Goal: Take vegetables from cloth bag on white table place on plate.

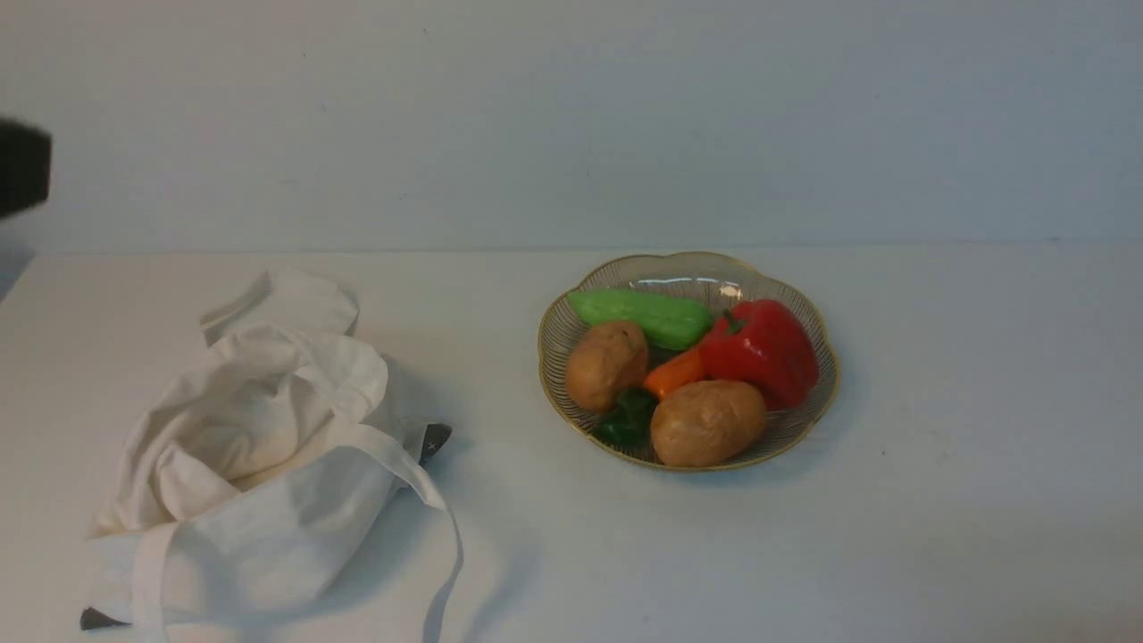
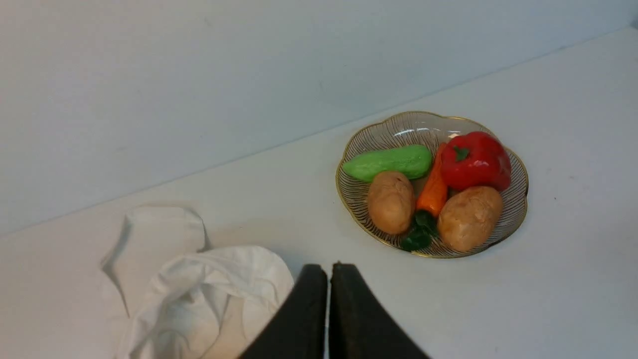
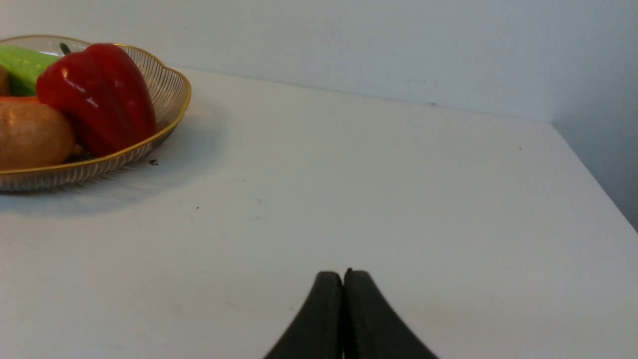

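The red bell pepper lies in the gold-rimmed glass plate at the table's middle right, with its green stem up. It also shows in the left wrist view and the right wrist view. The off-white cloth bag lies crumpled at the front left of the white table. My left gripper is shut and empty, raised above the table at the far left. My right gripper is shut and empty, low over bare table to the right of the plate.
The plate also holds two brown potatoes, an orange carrot with dark green leaves, and a light green cucumber. The bag's strap trails toward the front edge. A dark part of my left arm shows at far left.
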Tool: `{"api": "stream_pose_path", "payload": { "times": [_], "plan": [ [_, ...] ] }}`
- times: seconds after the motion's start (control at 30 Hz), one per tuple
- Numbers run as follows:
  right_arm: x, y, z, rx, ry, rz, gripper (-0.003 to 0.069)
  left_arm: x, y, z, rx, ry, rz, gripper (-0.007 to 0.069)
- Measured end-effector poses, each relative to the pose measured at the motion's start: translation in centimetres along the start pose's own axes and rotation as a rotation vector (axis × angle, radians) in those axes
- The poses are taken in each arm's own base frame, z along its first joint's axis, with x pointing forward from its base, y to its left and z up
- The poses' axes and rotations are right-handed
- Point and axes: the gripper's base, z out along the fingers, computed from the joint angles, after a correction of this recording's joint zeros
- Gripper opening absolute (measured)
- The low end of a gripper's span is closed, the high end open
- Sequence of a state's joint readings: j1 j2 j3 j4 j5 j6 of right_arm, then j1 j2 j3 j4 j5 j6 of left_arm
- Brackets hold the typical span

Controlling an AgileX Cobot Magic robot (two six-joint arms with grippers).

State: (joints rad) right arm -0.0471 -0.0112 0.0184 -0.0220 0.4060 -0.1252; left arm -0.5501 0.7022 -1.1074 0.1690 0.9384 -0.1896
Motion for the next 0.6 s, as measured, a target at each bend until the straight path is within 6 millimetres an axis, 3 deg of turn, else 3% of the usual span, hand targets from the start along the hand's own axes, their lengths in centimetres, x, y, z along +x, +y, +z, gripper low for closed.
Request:
{"api": "stream_pose_path", "payload": {
  "times": [0.07, 0.23, 0.4, 0.6],
  "plan": [
    [0.0, 0.0, 0.0, 0.0, 0.0, 0.0, -0.0015, 1.5, 0.2, -0.4, 0.005, -0.03, -0.02, -0.0005],
    [0.0, 0.0, 0.0, 0.0, 0.0, 0.0, -0.0015, 7.5, 0.9, -2.4, 0.027, -0.116, -0.075, -0.0005],
    [0.0, 0.0, 0.0, 0.0, 0.0, 0.0, -0.0015, 10.4, 1.3, -3.5, 0.033, -0.161, -0.083, -0.0005],
    [0.0, 0.0, 0.0, 0.0, 0.0, 0.0, -0.0015, 11.8, 1.5, -4.4, 0.039, -0.206, -0.09, -0.0005]
  ]
}}
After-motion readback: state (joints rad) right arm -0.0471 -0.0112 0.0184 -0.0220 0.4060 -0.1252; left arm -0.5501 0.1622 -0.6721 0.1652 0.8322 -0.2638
